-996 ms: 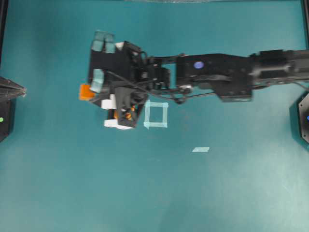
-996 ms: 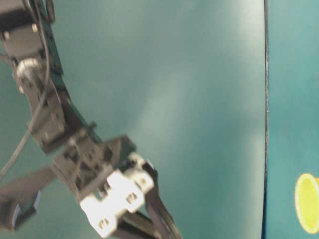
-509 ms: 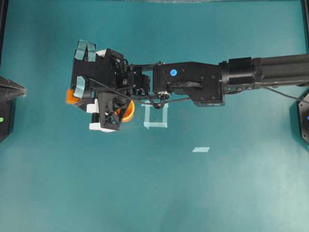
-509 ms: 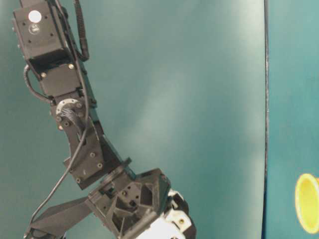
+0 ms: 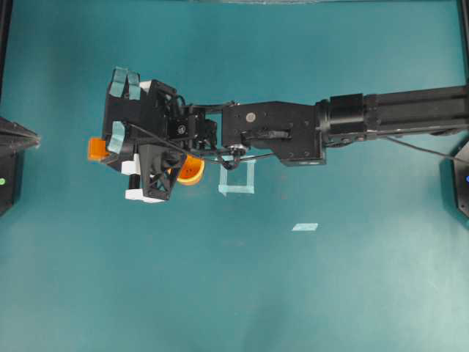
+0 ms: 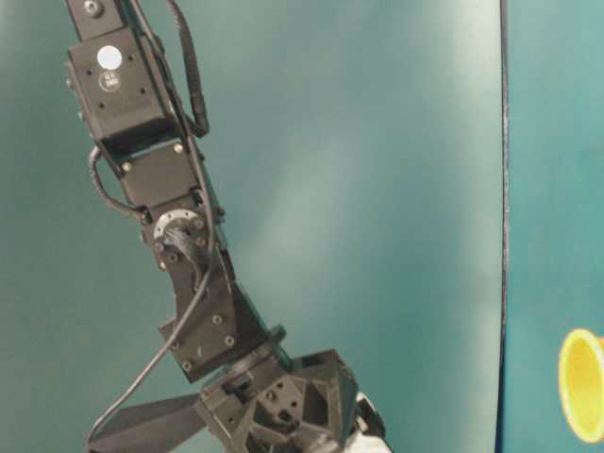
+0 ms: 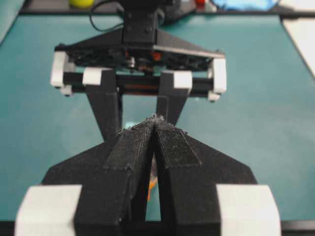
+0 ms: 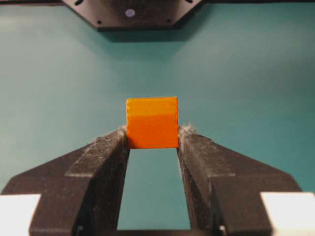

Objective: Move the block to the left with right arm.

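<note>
The block [image 8: 152,123], a small orange cube, is clamped between the fingertips of my right gripper [image 8: 153,135] and held clear of the teal table. From overhead the block [image 5: 95,149] pokes out at the left end of the right gripper [image 5: 105,149], whose arm [image 5: 352,121] reaches in from the right. My left gripper [image 7: 155,120] is shut with nothing in it. It rests at the left edge [image 5: 18,138], pointing at the right gripper's lattice head [image 7: 138,73].
An orange cup [image 5: 190,170] sits partly under the right gripper's body. Just right of it is a pale tape square [image 5: 237,178], with a small tape strip [image 5: 305,226] further right. A yellow round rim [image 6: 580,385] shows at the table-level view's right edge.
The right gripper has carried the block leftward, away from the tape square. More of the orange cup now shows behind it. The left arm has not moved.
</note>
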